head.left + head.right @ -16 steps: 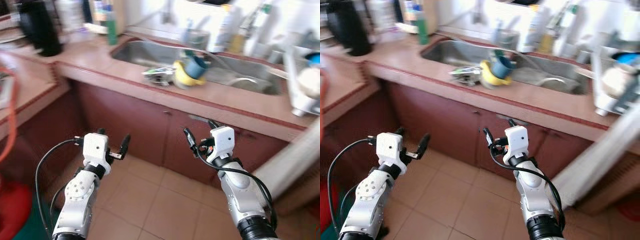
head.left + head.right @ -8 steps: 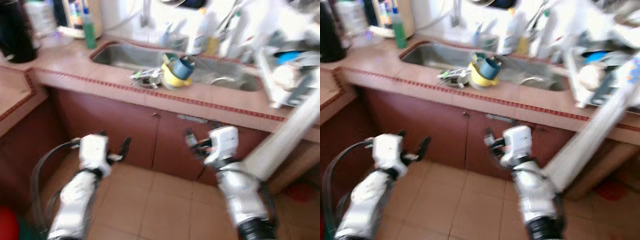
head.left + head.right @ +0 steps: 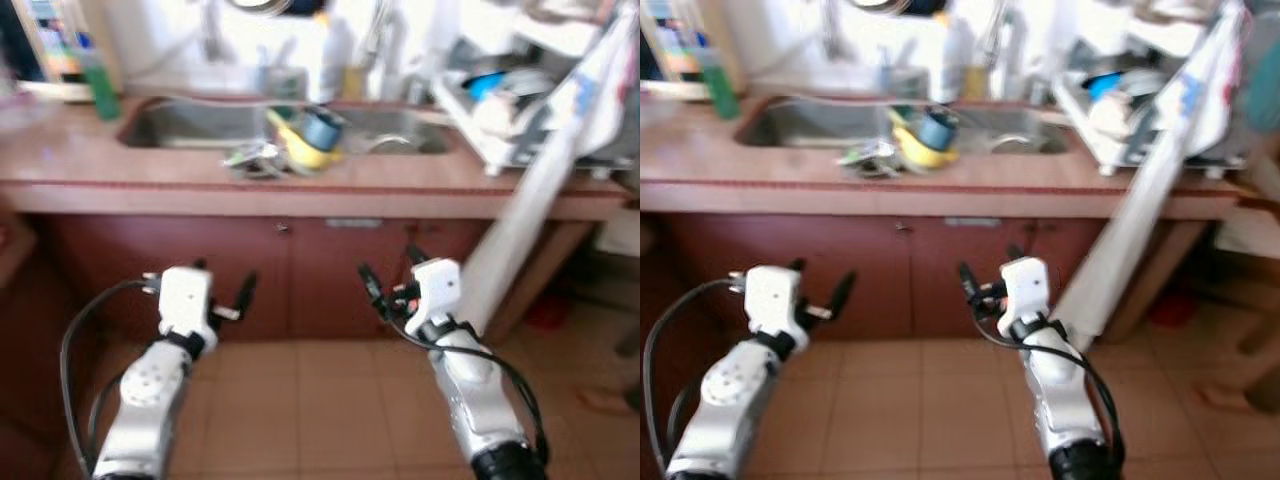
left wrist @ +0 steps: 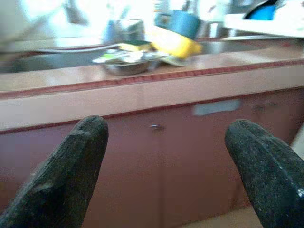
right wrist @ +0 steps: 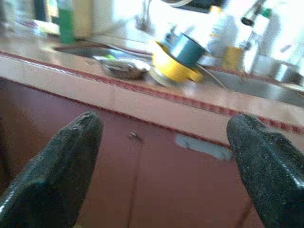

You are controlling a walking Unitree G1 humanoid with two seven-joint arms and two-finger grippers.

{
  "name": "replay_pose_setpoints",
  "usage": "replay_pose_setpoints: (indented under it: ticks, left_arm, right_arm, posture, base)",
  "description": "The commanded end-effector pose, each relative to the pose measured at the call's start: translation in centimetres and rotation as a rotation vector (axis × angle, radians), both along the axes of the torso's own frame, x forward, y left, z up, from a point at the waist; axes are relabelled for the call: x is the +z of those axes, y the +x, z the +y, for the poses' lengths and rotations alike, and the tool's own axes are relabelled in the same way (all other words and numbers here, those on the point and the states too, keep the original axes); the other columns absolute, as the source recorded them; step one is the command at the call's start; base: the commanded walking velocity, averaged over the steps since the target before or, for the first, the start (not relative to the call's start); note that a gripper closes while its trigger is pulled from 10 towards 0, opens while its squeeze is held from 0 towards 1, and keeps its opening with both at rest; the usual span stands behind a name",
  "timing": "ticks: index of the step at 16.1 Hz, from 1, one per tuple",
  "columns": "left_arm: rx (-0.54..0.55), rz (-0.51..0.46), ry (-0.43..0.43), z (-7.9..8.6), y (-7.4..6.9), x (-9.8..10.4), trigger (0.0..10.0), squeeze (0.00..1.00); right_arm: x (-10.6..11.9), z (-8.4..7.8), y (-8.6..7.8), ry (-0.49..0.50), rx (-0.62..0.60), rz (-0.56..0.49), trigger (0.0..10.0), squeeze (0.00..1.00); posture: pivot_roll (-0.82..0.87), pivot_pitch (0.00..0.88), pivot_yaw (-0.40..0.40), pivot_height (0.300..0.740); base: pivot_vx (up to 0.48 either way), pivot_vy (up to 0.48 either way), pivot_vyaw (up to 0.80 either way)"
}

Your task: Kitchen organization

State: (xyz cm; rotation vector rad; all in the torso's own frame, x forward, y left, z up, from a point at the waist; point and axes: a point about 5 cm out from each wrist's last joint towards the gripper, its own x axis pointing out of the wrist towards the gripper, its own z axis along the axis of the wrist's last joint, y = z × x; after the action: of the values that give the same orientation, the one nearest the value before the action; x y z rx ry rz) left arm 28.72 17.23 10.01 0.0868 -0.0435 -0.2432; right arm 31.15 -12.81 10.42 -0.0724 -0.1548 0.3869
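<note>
Dishes are what this kitchen job looks to be about, and they sit up on the tabletop (image 3: 120, 175) by the sink (image 3: 190, 122): a yellow bowl (image 3: 305, 152) tipped on its side at the sink's front edge with a blue cup (image 3: 322, 127) nested in it, and a small metal dish (image 3: 255, 158) with bits of cutlery just beside it. Over on the robot's right there's a white dish rack (image 3: 500, 120) loaded with crockery, a blue piece among them, and a pale cloth (image 3: 540, 190) hangs from the rack side down across the cabinet front. Both arms are held low and forward, just above the level of the tabletop, well apart from everything on it. Left tool (image 3: 225, 290) is released, fingers spread wide with nothing between them; the left wrist view looks straight at the cabinet doors (image 4: 156, 156) between its two black fingertips (image 4: 71, 161). Right tool (image 3: 385, 285) is likewise released and empty, and its wrist view shows the bowl and cup above the tabletop edge. Carried like that, I'd say, the arms are in a ready posture for the approach, fingers pre-opened for a first pick, probably that bowl-and-cup stack, which may tip or roll when touched
</note>
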Motion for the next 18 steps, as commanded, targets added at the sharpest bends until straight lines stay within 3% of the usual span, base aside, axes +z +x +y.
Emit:
replay_pose_setpoints:
  ticks: [1,12,18]
  left_arm:
    - [-0.022,-0.016,0.007,-0.81,0.01,0.25,10.0,0.00]
    - [-0.043,-0.019,0.014,-0.79,-0.19,0.44,10.0,0.00]
    - [-0.028,-0.011,-0.011,-0.69,-0.11,0.44,10.0,0.00]
  right_arm:
    - [0.78,-0.78,0.24,-0.003,-0.014,-0.031,10.0,0.00]
    - [0.48,-0.83,0.05,-0.016,-0.007,-0.027,10.0,0.00]
    - [0.48,-0.92,-0.06,-0.026,-0.004,-0.029,10.0,0.00]
  posture:
    - [-0.06,0.000,-0.022,0.740]
    - [-0.05,0.000,-0.014,0.740]
    - [-0.06,0.001,-0.017,0.740]
  base:
    - [0.000,0.000,0.00]
    - [0.000,0.000,0.00]
    - [0.344,0.000,0.00]
